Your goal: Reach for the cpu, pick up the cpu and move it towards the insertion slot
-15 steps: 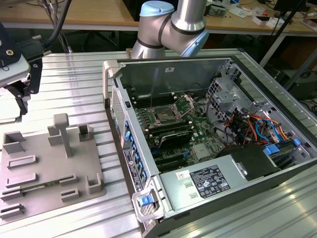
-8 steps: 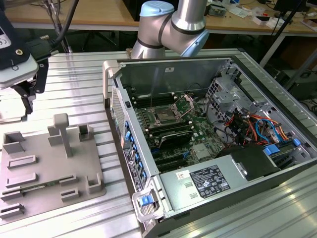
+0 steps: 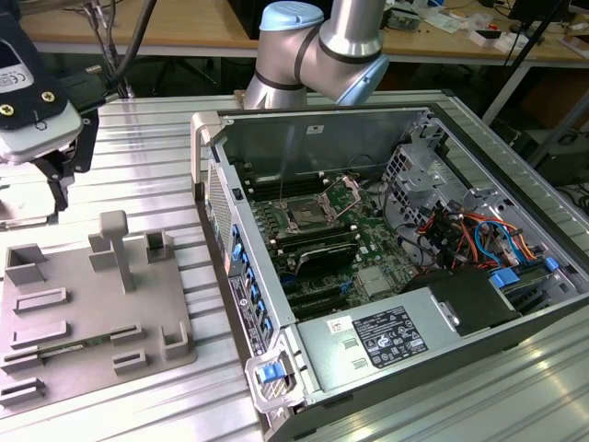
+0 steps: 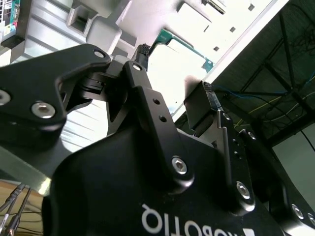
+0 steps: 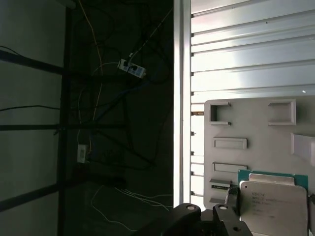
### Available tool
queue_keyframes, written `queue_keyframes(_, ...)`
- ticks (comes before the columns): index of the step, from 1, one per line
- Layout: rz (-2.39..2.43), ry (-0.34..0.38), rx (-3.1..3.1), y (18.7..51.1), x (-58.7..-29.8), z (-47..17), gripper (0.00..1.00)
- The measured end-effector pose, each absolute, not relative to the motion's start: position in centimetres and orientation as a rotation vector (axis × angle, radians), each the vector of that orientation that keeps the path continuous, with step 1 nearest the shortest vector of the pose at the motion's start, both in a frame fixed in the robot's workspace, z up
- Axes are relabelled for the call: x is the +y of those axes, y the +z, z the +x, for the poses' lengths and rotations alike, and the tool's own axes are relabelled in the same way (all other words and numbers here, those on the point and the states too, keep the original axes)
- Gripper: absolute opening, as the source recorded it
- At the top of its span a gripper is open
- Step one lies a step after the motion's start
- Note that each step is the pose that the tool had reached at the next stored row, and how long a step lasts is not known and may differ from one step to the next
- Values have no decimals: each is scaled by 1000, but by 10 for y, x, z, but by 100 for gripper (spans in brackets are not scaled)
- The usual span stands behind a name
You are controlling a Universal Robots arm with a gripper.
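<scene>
Pincer (image 4: pixel 174 71) closed on the cpu (image 5: pixel 273 206) by its edges, cpu held above the grey tray (image 3: pixel 87 318) on the bench (image 3: pixel 147 157), well apart from the insertion slot (image 3: pixel 302 217) inside the open computer case (image 3: pixel 304 147)

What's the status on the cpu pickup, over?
Gripper shut on the cpu, held above the grey tray. Insertion slot inside the open computer case, well apart from the gripper. Case wall stands between them.

Ribbed metal tabletop (image 3: pixel 147 157); wooden workbench (image 3: pixel 202 23) behind; cables (image 5: pixel 106 194) across dim floor (image 5: pixel 29 162).
</scene>
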State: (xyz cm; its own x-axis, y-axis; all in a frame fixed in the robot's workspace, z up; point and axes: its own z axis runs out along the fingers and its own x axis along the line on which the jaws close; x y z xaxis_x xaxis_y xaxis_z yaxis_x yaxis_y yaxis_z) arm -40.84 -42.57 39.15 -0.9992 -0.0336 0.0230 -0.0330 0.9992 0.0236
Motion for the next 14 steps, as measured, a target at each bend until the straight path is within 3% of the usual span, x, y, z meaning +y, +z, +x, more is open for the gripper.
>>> queue_keyframes(14, 52, -36, -3117, 392, -426, -379, 55)
